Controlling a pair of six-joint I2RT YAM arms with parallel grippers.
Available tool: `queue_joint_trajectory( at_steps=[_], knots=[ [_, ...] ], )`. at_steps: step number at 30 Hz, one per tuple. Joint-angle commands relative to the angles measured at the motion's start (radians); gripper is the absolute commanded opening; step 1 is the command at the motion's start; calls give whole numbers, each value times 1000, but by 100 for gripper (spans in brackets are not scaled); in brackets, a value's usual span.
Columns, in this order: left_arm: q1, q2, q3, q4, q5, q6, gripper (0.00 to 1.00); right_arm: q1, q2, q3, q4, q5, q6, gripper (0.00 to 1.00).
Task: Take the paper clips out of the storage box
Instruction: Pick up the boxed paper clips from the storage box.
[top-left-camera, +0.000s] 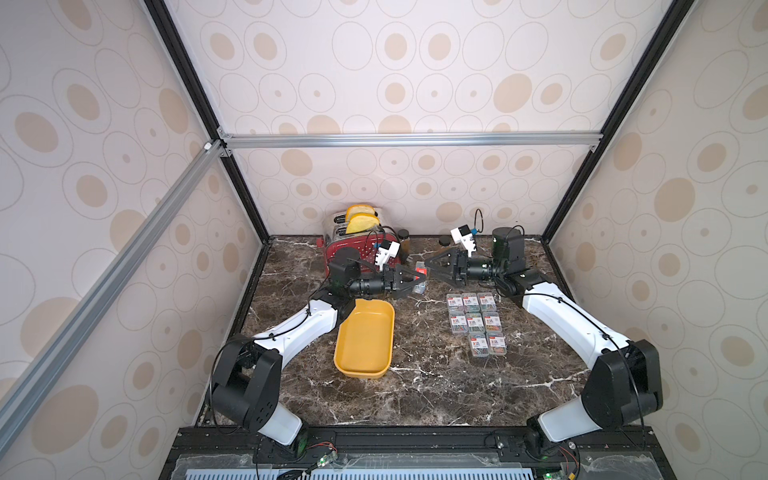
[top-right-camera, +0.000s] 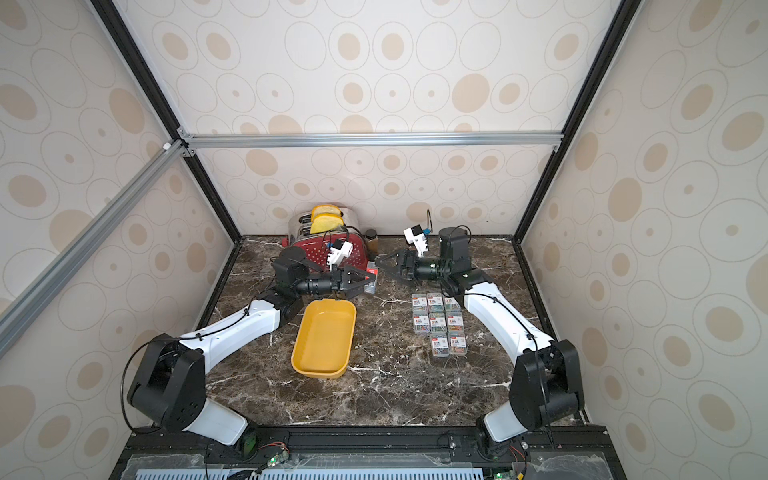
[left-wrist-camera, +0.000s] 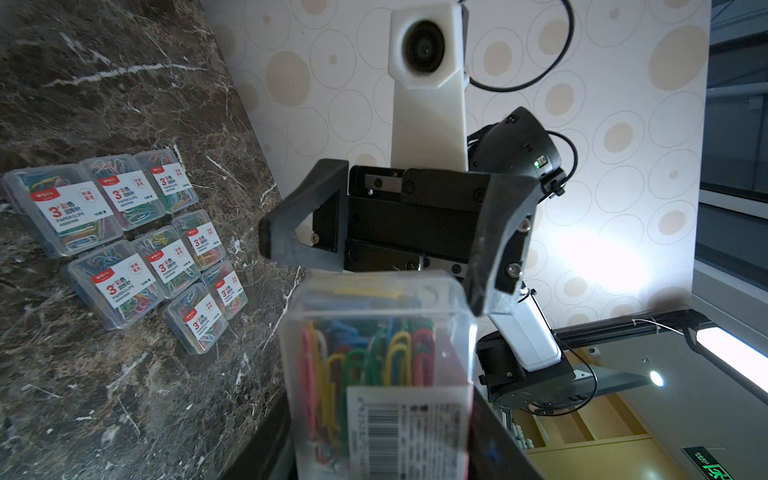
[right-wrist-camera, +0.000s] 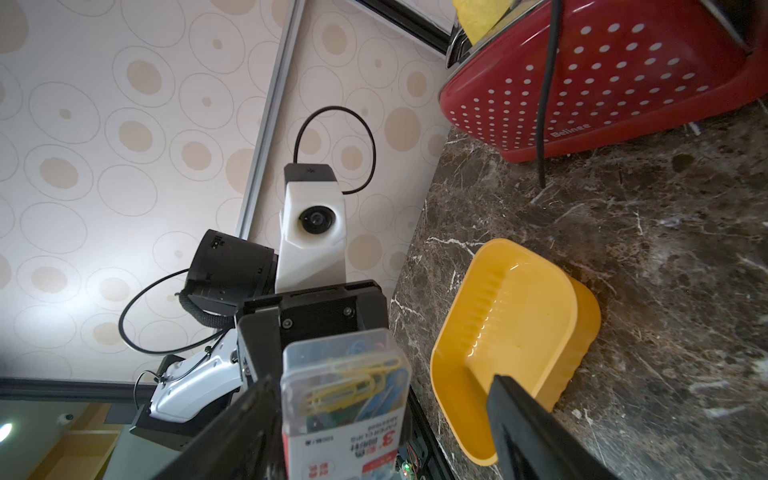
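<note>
Left gripper (top-left-camera: 419, 283) clamps a case of paper clips (left-wrist-camera: 374, 353) aloft, 1 o'clock of the storage box (top-left-camera: 365, 332)
Box empty; eight cases (top-left-camera: 476, 322) rowed at its 3 o'clock; right gripper (top-left-camera: 429, 268) gapes around the held one; likely a handover toward those rows.

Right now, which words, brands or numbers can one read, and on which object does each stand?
"3" and "PAPER CLIPS": labels of the eight laid-out paper clip cases; the Chinese print beside them is too small.
"Belinee": side of the red dotted toaster.
"3": front label of the held paper clip case, upside down in the right wrist view; its barcode label is blurred.
Green sign: cut off, unreadable.
</note>
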Motion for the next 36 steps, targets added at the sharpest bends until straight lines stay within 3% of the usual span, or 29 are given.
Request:
queue_joint_trajectory(
  at_steps=[1, 10, 16, 19, 25, 27, 29, 33, 36],
  knots=[
    [-6, -4, 56, 74, 35, -38, 32, 21, 15, 39, 60, -22, 25, 83],
    [-7, 17, 67, 156, 34, -102, 31, 71, 24, 34, 69, -34, 32, 76],
    [-8, 30, 65, 179, 33, -124, 30, 73, 12, 38, 52, -33, 17, 60],
    [-7, 31, 65, 160, 31, -116, 41, 73, 10, 39, 44, -32, 18, 47],
    [-8, -1, 89, -48, 16, 41, 61, 72, -9, 51, -45, 2, -28, 35],
    [-5, -9, 101, -120, 11, 97, 77, 71, -19, 57, -88, 27, -43, 33],
    [-7, -27, 114, -212, -5, 173, 86, 69, -33, 62, -164, 81, -66, 29],
    [5, -73, 144, -393, -52, 321, 92, 57, -72, 56, -249, 196, -61, 28],
    [6, -121, 184, -621, -151, 528, 91, 45, -101, 47, -329, 311, -19, 27]
  ],
)
